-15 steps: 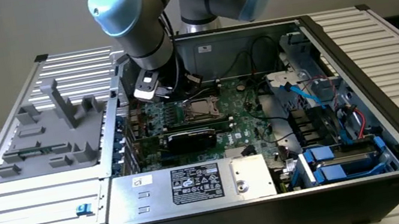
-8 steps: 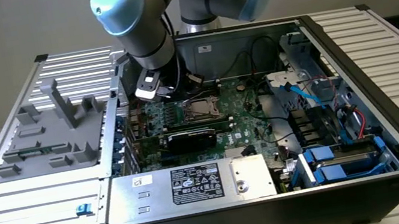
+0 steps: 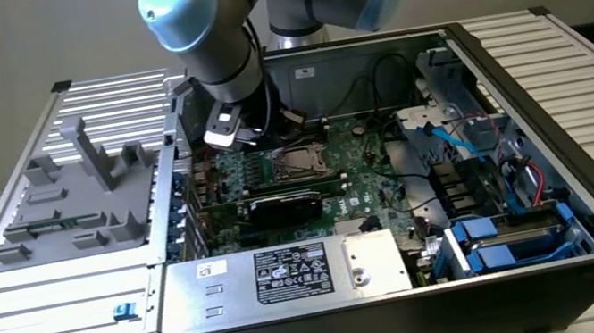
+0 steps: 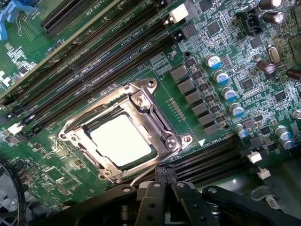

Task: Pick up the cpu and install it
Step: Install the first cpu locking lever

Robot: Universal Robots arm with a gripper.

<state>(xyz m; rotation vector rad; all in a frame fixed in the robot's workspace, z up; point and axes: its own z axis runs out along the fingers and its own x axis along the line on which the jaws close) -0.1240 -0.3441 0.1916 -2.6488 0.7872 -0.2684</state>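
Cpu (image 4: 121,140) in socket (image 4: 141,101), RAM slots (image 4: 211,160) both sides, caps (image 4: 229,92) nearby.

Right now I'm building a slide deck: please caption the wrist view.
Wrist view: silver cpu lying within the metal socket frame on the green motherboard.

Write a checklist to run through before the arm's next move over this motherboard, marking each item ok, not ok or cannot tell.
1. cpu sits inside the socket frame: ok.
2. Jaws shut, not holding the cpu: ok.
3. Socket frame latched down: cannot tell.
4. Memory slots beside the socket frame empty: ok.
5. Graphics card apart from the socket frame: ok.
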